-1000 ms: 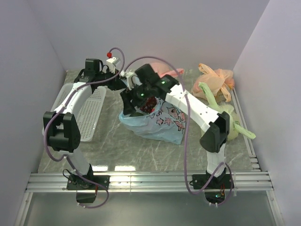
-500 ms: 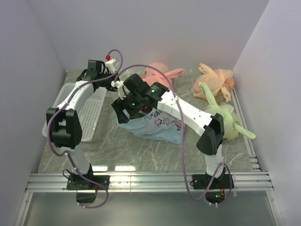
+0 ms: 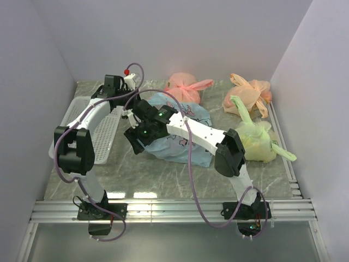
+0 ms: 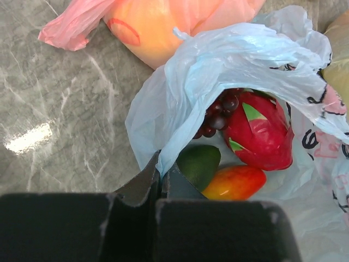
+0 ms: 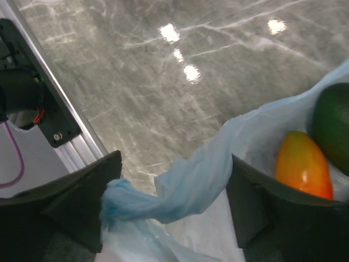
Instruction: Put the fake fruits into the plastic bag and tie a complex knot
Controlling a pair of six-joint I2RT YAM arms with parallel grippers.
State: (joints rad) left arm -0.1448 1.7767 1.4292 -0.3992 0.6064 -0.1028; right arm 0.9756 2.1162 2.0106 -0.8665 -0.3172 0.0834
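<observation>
Left wrist: grape bunch [image 4: 218,115] half under plastic bag [image 4: 229,60]

A translucent light-blue plastic bag [image 3: 182,143] with a pink-and-dark print lay mid-way across the grey marbled tabletop [image 3: 163,174]. The right arm [image 3: 199,131] reached across it, putting the right gripper [image 3: 132,143] [image 3: 130,113] at its left end, and the left gripper was at that same end from the far side. A white perforated tray [image 3: 106,131] lay at the left, a knotted pink-orange bag [image 3: 185,87] sat just behind the blue one, a second pink-orange bag [image 3: 248,98] was in the far right corner, and a knotted yellow-green bag [image 3: 256,143] sat near the right edge.
</observation>
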